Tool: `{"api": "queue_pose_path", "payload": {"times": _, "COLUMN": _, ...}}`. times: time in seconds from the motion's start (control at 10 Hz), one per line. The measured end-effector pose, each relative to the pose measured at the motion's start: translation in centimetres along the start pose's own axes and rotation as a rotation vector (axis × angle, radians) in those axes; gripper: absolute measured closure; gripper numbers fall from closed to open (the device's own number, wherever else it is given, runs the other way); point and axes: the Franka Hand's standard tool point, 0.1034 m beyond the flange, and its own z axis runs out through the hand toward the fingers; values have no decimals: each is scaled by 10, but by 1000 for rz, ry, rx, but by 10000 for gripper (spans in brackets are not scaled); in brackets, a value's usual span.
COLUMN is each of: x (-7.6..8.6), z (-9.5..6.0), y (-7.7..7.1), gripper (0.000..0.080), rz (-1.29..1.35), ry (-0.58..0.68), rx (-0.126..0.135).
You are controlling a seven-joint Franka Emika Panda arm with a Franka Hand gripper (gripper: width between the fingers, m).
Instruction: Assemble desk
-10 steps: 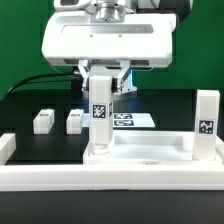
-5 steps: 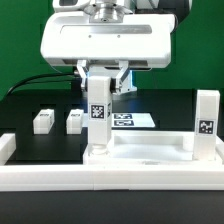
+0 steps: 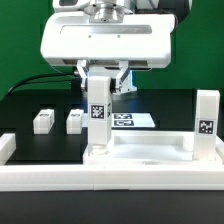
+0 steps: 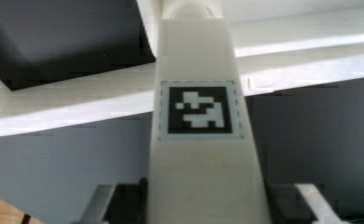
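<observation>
The step in hand looks like fitting the second of four legs: the tool [image 3: 101, 82] is closed part-way around a leg post [image 3: 100, 130], gripping its upper end from above, and the post stands upright with its foot on the corner of the tabletop panel [image 3: 150, 150] at the exterior view's left. In the wrist view the fingers [image 4: 307, 200] sit on either side of the post, and its tagged face runs away towards the panel below. Whether the foot is fully seated in its socket cannot be told from either view. A second leg post [image 3: 206, 120] already stands at the panel's corner on the exterior view's right. Two loose leg posts [image 3: 43, 121] lie side by side on the black desk [image 3: 45, 142], well apart from the panel, with the marker board [image 3: 135, 121] flat behind it and the barrier wall [image 3: 110, 178] along the front. The arm reaches down at a slant, wrist tilted from the vertical, its wide white hand housing square to the camera. The next move probably calls for opening the fingers and leaving the post where it stands. The tool should let go only once the post stands by itself, and then go for one of the loose posts
</observation>
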Motion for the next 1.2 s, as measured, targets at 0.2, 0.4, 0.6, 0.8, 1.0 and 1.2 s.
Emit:
{"api": "queue_pose_path", "payload": {"times": 0.2, "x": 0, "z": 0, "y": 0, "gripper": 509, "rz": 0, "ry": 0, "rx": 0}}
{"api": "queue_pose_path", "payload": {"times": 0.4, "x": 0, "z": 5, "y": 6, "gripper": 509, "rz": -2, "ry": -10, "rx": -7}}
{"api": "queue_pose_path", "payload": {"times": 0.6, "x": 2, "z": 10, "y": 8, "gripper": 509, "rz": 2, "ry": -13, "rx": -8}}
{"api": "queue_pose_path", "payload": {"times": 0.8, "x": 6, "z": 12, "y": 6, "gripper": 509, "rz": -2, "ry": 2, "rx": -9}}
{"api": "queue_pose_path", "payload": {"times": 1.0, "x": 6, "z": 13, "y": 6, "gripper": 426, "rz": -2, "ry": 1, "rx": -9}}
{"api": "queue_pose_path", "payload": {"times": 1.2, "x": 6, "z": 13, "y": 6, "gripper": 250, "rz": -3, "ry": 0, "rx": -9}}
